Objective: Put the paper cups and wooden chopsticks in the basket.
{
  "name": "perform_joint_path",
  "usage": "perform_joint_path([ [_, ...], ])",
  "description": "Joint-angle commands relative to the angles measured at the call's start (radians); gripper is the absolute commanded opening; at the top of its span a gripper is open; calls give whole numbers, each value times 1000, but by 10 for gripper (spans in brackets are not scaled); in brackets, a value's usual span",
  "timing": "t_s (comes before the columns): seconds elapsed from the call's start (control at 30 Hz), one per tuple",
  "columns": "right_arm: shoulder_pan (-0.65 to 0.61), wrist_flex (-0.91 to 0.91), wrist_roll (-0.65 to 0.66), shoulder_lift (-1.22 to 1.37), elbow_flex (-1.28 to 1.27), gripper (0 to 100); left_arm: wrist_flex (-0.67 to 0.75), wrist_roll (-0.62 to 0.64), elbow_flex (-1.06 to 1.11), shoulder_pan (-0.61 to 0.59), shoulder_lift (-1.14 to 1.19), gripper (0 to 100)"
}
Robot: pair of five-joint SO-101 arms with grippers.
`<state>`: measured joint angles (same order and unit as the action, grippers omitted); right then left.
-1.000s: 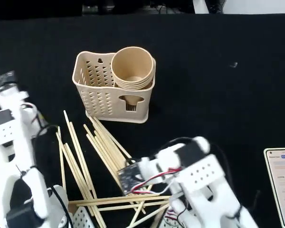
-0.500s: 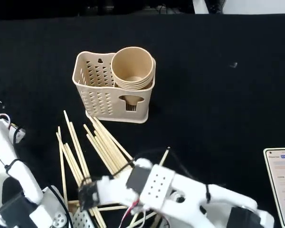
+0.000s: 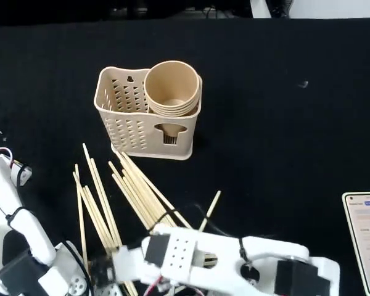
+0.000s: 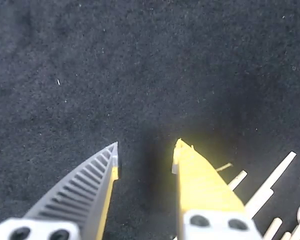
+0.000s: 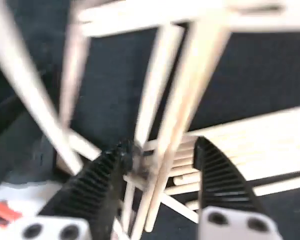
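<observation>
Right tool (image 5: pixel 160 150) parted wide, low over a criss-crossed heap of pale, slender wooden chopsticks (image 3: pixel 126 191), several between the jaws, none pinched. Left tool (image 4: pixel 145 150) likewise agape, empty, above the black desk (image 3: pixel 283 135), near some stick ends. Farther back, upright: beige perforated plastic basket (image 3: pixel 132 132), stacked tan paper cups (image 3: pixel 171 86) nested in one end compartment.

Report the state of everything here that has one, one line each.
Basket: upright on the table.
Paper cups: stacked, upright in the basket.
Chopsticks: scattered on the table, outside the basket.
Left gripper: open, over bare table.
Right gripper: open, chopsticks between its jaws.
Phone: screen lit.
</observation>
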<state>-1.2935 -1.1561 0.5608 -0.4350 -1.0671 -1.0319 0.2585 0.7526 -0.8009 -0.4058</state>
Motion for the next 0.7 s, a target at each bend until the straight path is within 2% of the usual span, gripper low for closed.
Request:
perform_joint_path([
  [0.0, 117, 38, 34, 45, 27, 194, 14, 9, -15, -13, -11, 181],
  [0.17, 227, 44, 87, 59, 28, 12, 14, 9, -15, -13, -11, 181],
  [0.3, 308, 43, 104, 28, 28, 11, 14, 8, -15, -13, -11, 181],
  [0.67, 621, 37, 287, -88, 28, 11, 14, 6, -15, -12, -11, 181],
])
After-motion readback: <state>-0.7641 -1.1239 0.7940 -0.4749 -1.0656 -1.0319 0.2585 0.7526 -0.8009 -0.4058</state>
